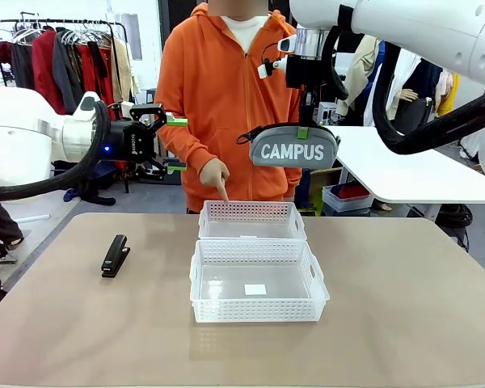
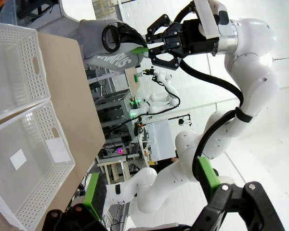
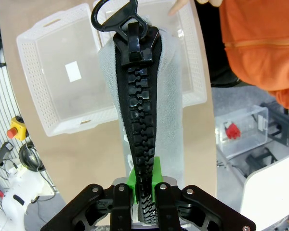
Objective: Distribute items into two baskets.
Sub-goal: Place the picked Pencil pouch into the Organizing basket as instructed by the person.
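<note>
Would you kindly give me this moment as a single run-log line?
right gripper: shut on pouch, aloft | left gripper: open | stapler: on table | person's hand: pointing at far basket

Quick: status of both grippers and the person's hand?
Left gripper: open, empty.
Right gripper: shut on the pouch.
Person's hand: empty, pointing at the far basket.

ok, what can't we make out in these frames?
- Right wrist view: pouch covers part of both basket floors, near basket and far basket.
- Front view: whether the person's hand touches the far basket's rim; depth unclear.
- Front view: stapler too small for detail.
</note>
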`<act>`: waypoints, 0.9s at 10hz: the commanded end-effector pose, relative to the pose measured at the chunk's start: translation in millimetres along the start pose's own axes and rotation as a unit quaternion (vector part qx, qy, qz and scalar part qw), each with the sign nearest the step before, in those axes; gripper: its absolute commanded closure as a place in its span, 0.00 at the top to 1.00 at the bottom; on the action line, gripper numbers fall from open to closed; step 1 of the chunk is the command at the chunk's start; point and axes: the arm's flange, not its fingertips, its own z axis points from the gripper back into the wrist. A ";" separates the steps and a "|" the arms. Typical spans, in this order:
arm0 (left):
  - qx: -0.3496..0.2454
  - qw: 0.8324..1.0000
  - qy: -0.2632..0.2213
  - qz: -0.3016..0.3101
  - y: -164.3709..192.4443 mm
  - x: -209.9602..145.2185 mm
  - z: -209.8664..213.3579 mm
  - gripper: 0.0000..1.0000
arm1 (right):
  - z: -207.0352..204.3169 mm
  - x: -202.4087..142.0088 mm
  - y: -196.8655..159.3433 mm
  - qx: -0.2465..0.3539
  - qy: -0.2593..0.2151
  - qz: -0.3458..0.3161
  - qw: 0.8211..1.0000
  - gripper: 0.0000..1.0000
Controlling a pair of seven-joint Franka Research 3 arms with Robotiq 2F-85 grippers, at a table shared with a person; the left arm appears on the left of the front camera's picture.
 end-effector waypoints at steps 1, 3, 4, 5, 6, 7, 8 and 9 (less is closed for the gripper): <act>-0.002 1.000 0.000 -0.001 -2.2 -0.2 0.8 1.00 | -16.3 10.7 -1.6 -0.009 -0.013 0.040 0.999 0.00; -0.002 1.000 0.000 -0.001 -2.2 -0.2 0.8 1.00 | -41.7 32.8 -6.0 0.001 -0.011 0.063 0.998 0.00; -0.002 1.000 0.000 -0.001 -2.2 -0.2 0.8 1.00 | -54.8 43.0 -7.7 0.001 -0.006 0.074 0.997 0.00; -0.002 1.000 0.000 -0.001 -2.2 -0.2 0.8 1.00 | -70.5 53.1 -8.5 0.012 -0.005 0.083 0.996 0.00; -0.002 1.000 0.000 -0.001 -2.2 -0.2 0.8 1.00 | -85.2 62.9 -9.4 0.020 -0.007 0.094 0.995 0.00; -0.002 1.000 0.000 -0.001 -2.2 -0.2 0.8 1.00 | -96.5 70.0 -10.0 0.027 -0.013 0.108 0.994 0.00; -0.002 1.000 0.000 -0.001 -2.2 -0.2 0.8 1.00 | -109.5 77.0 -8.2 0.030 -0.018 0.117 0.993 0.00; -0.002 1.000 0.000 -0.001 -2.2 -0.2 0.8 1.00 | -120.0 78.8 -6.8 0.032 -0.019 0.125 0.991 0.00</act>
